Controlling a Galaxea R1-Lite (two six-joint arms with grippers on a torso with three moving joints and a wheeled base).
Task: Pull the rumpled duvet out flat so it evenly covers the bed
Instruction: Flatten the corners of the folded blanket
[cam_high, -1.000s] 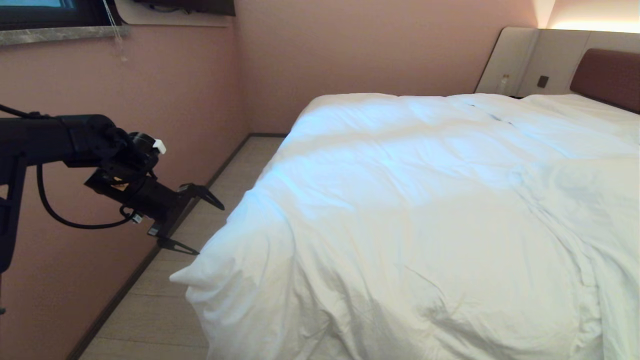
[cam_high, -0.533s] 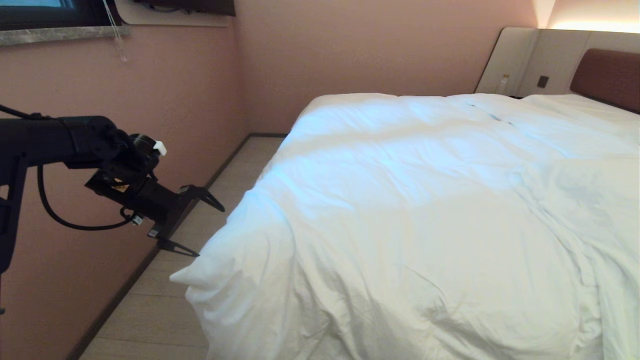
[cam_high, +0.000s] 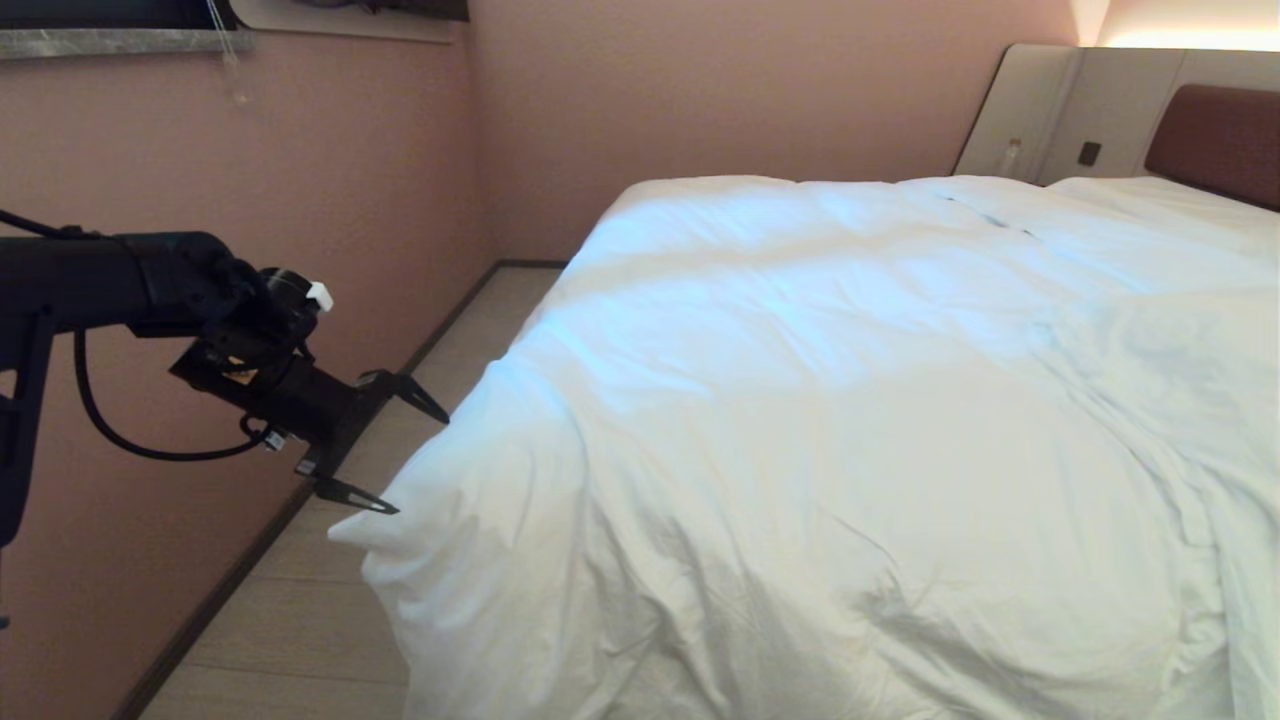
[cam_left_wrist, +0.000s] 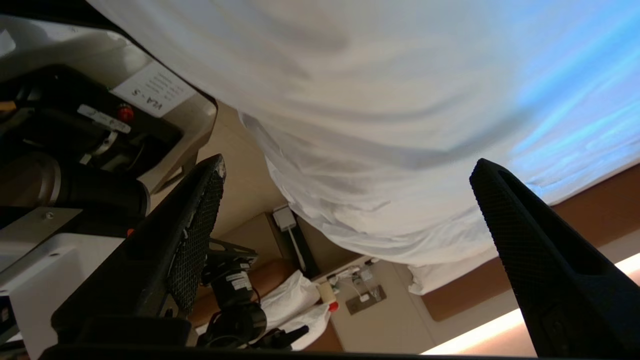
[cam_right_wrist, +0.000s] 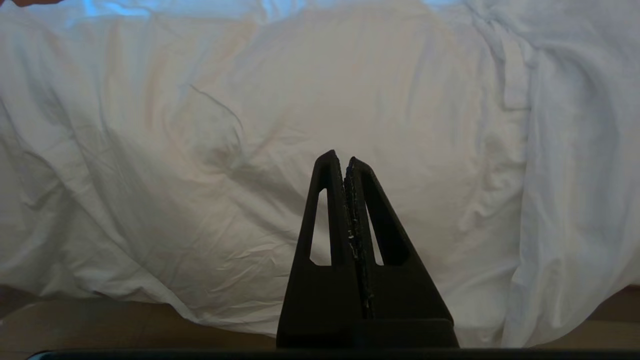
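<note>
- Left gripper (cam_high: 408, 452) is hanging with its fingers spread wide and nothing between them, just beside the duvet's near left corner (cam_high: 350, 535), over the strip of floor (cam_high: 300, 610) between the duvet and the pink wall (cam_high: 330, 170).
- Compared with a second ago, the whole head view is shifting: the duvet (cam_high: 800, 420) is sliding slightly left and up in the picture, so the camera is moving with the torso rather than the bedding moving; the corner is now sitting closer to the lower finger.
- Arm pose itself is looking unchanged against the wall.
- Duvet is lying over the bed (cam_high: 1210, 140), reaching from the foot up towards the brown headboard, still creased along its right part and bunching at the near corner.
- Right gripper (cam_right_wrist: 345, 165) is sitting with its fingers pressed together, empty, facing the duvet's hanging front edge.
- Judging from this, the body is bringing the open left gripper to the corner, and a pinch there is probably coming before any pulling flat.
</note>
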